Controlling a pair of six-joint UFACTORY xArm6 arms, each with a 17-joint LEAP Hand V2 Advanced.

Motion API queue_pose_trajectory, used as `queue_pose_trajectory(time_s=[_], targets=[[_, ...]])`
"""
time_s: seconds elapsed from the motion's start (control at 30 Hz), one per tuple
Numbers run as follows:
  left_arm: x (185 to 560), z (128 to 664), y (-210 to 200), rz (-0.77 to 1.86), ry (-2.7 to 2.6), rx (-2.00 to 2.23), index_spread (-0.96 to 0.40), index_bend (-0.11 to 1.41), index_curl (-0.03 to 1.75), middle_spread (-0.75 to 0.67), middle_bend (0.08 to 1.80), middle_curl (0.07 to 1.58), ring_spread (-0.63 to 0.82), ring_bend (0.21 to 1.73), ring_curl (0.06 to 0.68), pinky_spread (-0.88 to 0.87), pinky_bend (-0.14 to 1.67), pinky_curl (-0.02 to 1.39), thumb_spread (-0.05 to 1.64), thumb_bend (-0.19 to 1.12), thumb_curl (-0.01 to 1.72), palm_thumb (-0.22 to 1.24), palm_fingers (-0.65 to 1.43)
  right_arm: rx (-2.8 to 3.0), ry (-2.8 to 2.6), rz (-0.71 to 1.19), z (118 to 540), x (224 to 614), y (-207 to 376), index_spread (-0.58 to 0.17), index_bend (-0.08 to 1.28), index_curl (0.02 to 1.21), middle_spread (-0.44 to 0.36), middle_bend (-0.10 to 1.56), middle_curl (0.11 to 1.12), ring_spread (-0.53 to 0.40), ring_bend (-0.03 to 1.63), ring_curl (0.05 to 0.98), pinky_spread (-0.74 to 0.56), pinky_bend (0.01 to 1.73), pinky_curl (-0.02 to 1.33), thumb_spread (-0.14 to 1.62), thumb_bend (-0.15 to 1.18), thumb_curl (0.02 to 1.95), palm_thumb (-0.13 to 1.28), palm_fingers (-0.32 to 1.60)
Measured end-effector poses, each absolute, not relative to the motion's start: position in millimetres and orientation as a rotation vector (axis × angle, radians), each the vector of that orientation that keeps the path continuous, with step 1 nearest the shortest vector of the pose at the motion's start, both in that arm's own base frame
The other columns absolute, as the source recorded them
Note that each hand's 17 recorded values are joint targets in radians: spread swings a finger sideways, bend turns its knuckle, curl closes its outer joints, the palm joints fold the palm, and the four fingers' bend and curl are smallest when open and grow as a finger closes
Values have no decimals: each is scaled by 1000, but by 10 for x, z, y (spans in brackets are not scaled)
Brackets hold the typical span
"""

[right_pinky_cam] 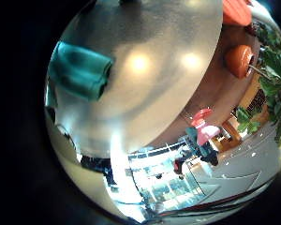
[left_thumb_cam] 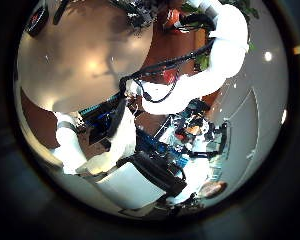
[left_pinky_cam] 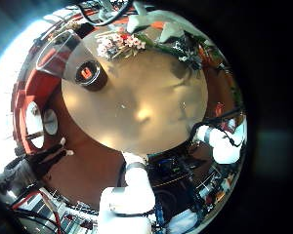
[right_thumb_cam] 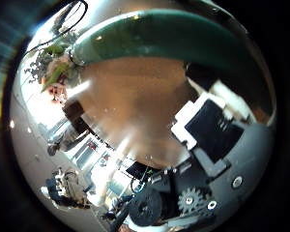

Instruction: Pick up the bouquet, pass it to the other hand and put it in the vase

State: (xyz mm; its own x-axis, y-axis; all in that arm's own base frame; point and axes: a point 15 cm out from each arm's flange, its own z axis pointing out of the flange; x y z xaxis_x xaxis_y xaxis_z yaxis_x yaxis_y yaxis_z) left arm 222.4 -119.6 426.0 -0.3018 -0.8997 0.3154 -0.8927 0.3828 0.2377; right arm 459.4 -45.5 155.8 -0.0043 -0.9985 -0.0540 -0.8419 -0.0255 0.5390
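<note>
The bouquet [left_pinky_cam: 122, 44] lies on its side near the far edge of the round table [left_pinky_cam: 146, 107], its blossoms pointing toward the vase [left_pinky_cam: 91, 74]. The vase is a tall clear glass with a dark base, standing upright on the table, a little apart from the flowers. My left hand [left_thumb_cam: 100, 135] hovers high over the table with relaxed fingers and holds nothing. My right hand [right_thumb_cam: 211, 121] hangs close over the tabletop, its fingers loose and empty. From the right thumb side palm view the bouquet [right_thumb_cam: 56, 60] lies off at the table's edge, well clear of those fingers.
One white arm [left_pinky_cam: 223, 144] reaches in beside the table's rim, and another arm [left_thumb_cam: 225, 50] bends over it. Chairs and potted plants [right_pinky_cam: 272, 89] stand around the table [right_pinky_cam: 150, 66]. The tabletop between vase and rim is bare.
</note>
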Motion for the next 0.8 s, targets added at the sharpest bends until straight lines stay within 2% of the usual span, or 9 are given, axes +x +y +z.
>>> queue_pose_trajectory(time_s=[0.07,0.1,0.2,0.23,0.33,0.37,0.47,0.6,0.8], targets=[[2247,4262,-1170,-21,-2256,1558,42,191,402,350,205,363,543,409,195,517,172,219,1143,-20,339,385,178,1922,-1890,-590,1563,4591,-466,-364,199,383,-218,577,560,-281,1037,412,-391,868,263,917,-20,572,924,1034],[2251,4267,-1168,-20,-2257,1559,42,191,402,350,205,363,543,409,195,517,172,219,1143,-20,339,385,178,1921,-1884,-584,1565,4588,-470,-399,268,429,-238,612,589,-281,1044,433,-437,920,297,915,-19,575,929,1142],[2254,4273,-1165,-17,-2263,1552,42,191,402,350,205,363,544,408,196,516,172,219,1143,-20,339,385,178,1924,-1882,-573,1590,4596,-446,-431,446,525,-247,740,654,-270,1081,472,-448,994,346,909,-17,579,941,1311],[2258,4274,-1156,-15,-2262,1554,42,191,402,350,205,363,544,408,196,516,173,219,1143,-20,339,385,178,1926,-1888,-566,1616,4605,-444,-442,539,581,-253,806,688,-263,1112,491,-428,1056,378,904,-17,583,949,1316],[2268,4270,-1140,-13,-2259,1556,42,191,402,350,205,363,544,407,197,516,173,218,1140,-21,337,382,178,1945,-1918,-523,1770,4660,-439,-453,678,671,-256,918,751,-257,1178,528,-385,1172,434,896,-14,592,970,1289],[2265,4269,-1139,-12,-2261,1553,42,191,402,350,205,363,544,407,197,516,173,218,1140,-21,337,382,178,1954,-1931,-506,1840,4681,-436,-453,757,721,-258,976,786,-258,1217,551,-360,1232,466,895,-10,600,986,1259],[2264,4268,-1122,-9,-2263,1549,42,191,402,350,205,363,544,406,197,515,173,218,1139,-21,337,382,178,2004,-1991,-427,2068,4808,-439,-433,882,807,-248,1091,843,-252,1281,595,-310,1315,518,898,13,632,1052,1207],[2277,4270,-1119,-3,-2263,1550,42,191,401,350,205,363,544,406,198,515,173,218,1139,-21,336,382,178,2087,-2111,-243,2571,4973,-552,-403,984,879,-228,1181,881,-243,1334,636,-267,1376,568,910,50,682,1131,1163],[2305,4299,-1133,8,-2267,1548,42,191,401,350,204,363,544,405,199,515,173,218,1139,-21,336,382,179,2140,-2189,-107,3213,4862,-670,-354,1065,942,-195,1269,902,-230,1389,685,-215,1414,631,915,76,767,1181,1120]])
